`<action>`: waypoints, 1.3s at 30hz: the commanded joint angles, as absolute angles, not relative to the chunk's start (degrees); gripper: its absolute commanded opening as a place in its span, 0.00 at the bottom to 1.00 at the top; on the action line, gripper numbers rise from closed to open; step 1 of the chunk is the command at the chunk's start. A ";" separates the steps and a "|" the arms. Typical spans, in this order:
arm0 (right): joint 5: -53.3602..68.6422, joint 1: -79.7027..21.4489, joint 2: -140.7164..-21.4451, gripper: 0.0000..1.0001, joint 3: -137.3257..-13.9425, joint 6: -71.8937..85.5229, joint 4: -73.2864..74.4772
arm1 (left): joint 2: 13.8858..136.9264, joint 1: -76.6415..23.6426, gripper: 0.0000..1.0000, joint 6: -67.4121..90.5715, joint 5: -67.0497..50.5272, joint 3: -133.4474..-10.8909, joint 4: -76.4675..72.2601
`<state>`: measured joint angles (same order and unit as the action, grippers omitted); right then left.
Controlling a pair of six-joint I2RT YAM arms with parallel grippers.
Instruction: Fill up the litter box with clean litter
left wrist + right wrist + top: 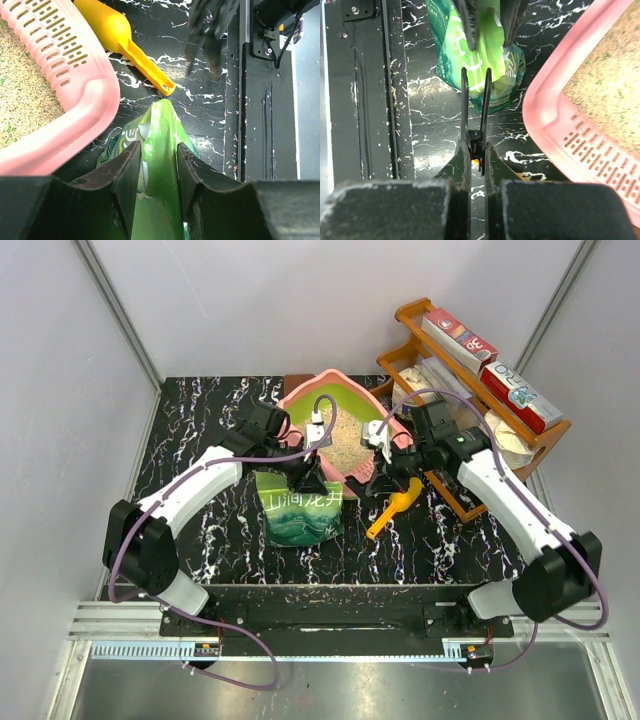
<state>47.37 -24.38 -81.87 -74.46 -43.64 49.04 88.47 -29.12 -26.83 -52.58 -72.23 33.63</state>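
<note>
Near edge: black mounting plate (330, 608) with both arm bases bolted to it, and the marbled black table (200, 440) beyond.

Left gripper (159, 150): fingers (125, 167) are pressed in on the folded top of the green bag (161, 125). The film bulges up between them in a narrow ridge. From above, the bag stands on the table just in front of the litter box, white characters facing up, with the gripper on its upper edge.

Right gripper (477, 185): fingers (545, 205) are closed on the handles of a black spring clip (476, 115). The spring is visible between the handles. The two long blades point toward the bag, slightly parted at the tips. Left wrist view shows the clip blurred and clear of the bag, with bare table between. I cannot tell its height above the table.

Litter box (335, 376): mid-table, between the two grippers and behind them. It has a pink rim and green inner walls. The slotted pink lip is at the near end, toward the bag.

Clean litter (345, 440): a beige layer covers the box floor, with a few green flecks in it. Scattered grains lie on the table and on the mounting plate.

Yellow-orange scoop (392, 512): lies on the table just beside the near right corner of the box, not touching it. The handle points toward the arm bases.

Wooden rack (420, 312): far right corner, holding red-and-white cartons (455, 335) on top.
</note>
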 commanded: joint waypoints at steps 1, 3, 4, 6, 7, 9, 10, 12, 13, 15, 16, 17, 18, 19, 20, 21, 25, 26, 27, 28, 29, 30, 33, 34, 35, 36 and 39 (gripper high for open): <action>42.91 -24.61 -77.34 0.00 -76.81 -51.49 53.08 | 87.45 -29.09 0.33 -27.51 -53.17 -71.81 31.65; 40.19 -24.61 -78.66 0.00 -78.30 -55.36 56.14 | 87.89 -29.09 0.27 -26.90 -53.17 -71.81 31.03; 39.21 -24.70 -79.18 0.00 -78.75 -56.24 56.68 | 88.06 -29.09 0.25 -26.89 -53.35 -71.89 30.76; 37.71 -24.79 -80.85 0.00 -79.97 -57.48 57.30 | 88.24 -29.09 0.18 -26.89 -53.70 -71.89 30.76; 36.57 -24.87 -81.38 0.00 -80.50 -57.83 57.57 | 88.24 -29.09 0.16 -26.89 -53.96 -71.89 30.76; 35.51 -25.66 -83.40 0.00 -82.52 -58.71 58.70 | 87.98 -29.09 0.11 -26.89 -54.31 -71.63 30.67; 34.55 -25.93 -84.10 0.00 -83.31 -59.06 58.97 | 87.80 -29.09 0.10 -26.81 -54.84 -71.54 30.50; 34.01 -26.63 -85.95 0.00 -85.24 -59.06 59.15 | 87.37 -29.09 0.06 -26.63 -54.93 -70.76 30.41; 33.84 -26.80 -86.48 0.00 -85.78 -59.06 59.24 | 87.28 -29.09 0.05 -26.54 -54.93 -70.58 30.24; 33.49 -27.77 -87.80 0.00 -87.09 -59.59 59.41 | 86.93 -29.09 0.05 -26.11 -55.02 -69.88 30.06; 32.79 -28.03 -88.06 0.00 -87.36 -59.85 59.41 | 86.92 -29.09 0.05 -26.10 -55.02 -69.70 30.06; 32.44 -28.30 -88.68 0.00 -87.89 -60.46 59.24 | 86.92 -29.00 0.05 -25.93 -55.11 -69.35 30.06; 32.26 -28.74 -89.03 0.00 -88.15 -60.73 59.50 | 86.84 -29.09 0.05 -25.93 -55.19 -69.26 29.97; 32.08 -28.83 -89.29 0.00 -88.33 -61.08 59.68 | 86.75 -29.09 0.05 -25.93 -55.37 -69.08 30.06; 31.99 -28.92 -89.91 0.00 -88.77 -61.87 59.85 | 86.75 -29.09 0.05 -25.84 -55.63 -69.00 30.06; 31.82 -29.09 -90.26 0.00 -89.03 -62.14 60.29 | 86.57 -29.09 0.05 -25.93 -55.72 -68.91 29.97; 32.87 -29.36 -92.28 0.00 -91.40 -63.98 63.62 | 86.48 -29.09 0.04 -25.84 -55.28 -68.91 29.62; 33.13 -29.36 -92.81 0.00 -92.28 -64.77 64.42 | 86.48 -29.09 0.04 -25.84 -55.28 -68.91 29.62; 33.40 -29.44 -92.99 0.00 -92.46 -65.12 65.55 | 86.40 -29.09 0.04 -25.84 -55.20 -68.99 29.62; 33.66 -29.44 -93.16 0.00 -92.63 -65.47 66.00 | 86.40 -29.00 0.04 -25.67 -55.20 -69.08 29.53; 33.75 -29.79 -93.51 0.00 -92.98 -66.09 66.61 | 86.40 -29.00 0.04 -25.58 -55.20 -69.17 29.44; 33.84 -29.88 -93.60 0.00 -93.16 -66.18 67.75 | 86.48 -29.09 0.04 -25.49 -55.11 -69.17 29.36; 34.45 -30.15 -94.83 0.00 -94.22 -66.18 70.30 | 86.66 -29.09 0.04 -25.05 -54.41 -69.17 28.92; 34.19 -30.32 -95.01 0.00 -94.39 -65.75 70.23 | 86.57 -29.09 0.04 -25.14 -54.40 -69.17 28.83; 34.10 -30.41 -95.01 0.00 -94.13 -64.35 69.79 | 86.57 -29.09 0.04 -25.14 -54.49 -69.17 28.83; 34.01 -30.41 -94.92 0.00 -93.87 -63.64 68.39 | 86.66 -29.09 0.04 -25.14 -54.67 -69.17 28.74; 32.00 -31.11 -95.10 0.00 -93.60 -61.18 65.49 | 86.83 -29.09 0.04 -24.87 -54.93 -69.26 28.48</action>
<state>32.56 -29.93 -95.04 -91.77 -63.90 67.37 88.12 -29.12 -24.95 -54.19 -69.71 30.17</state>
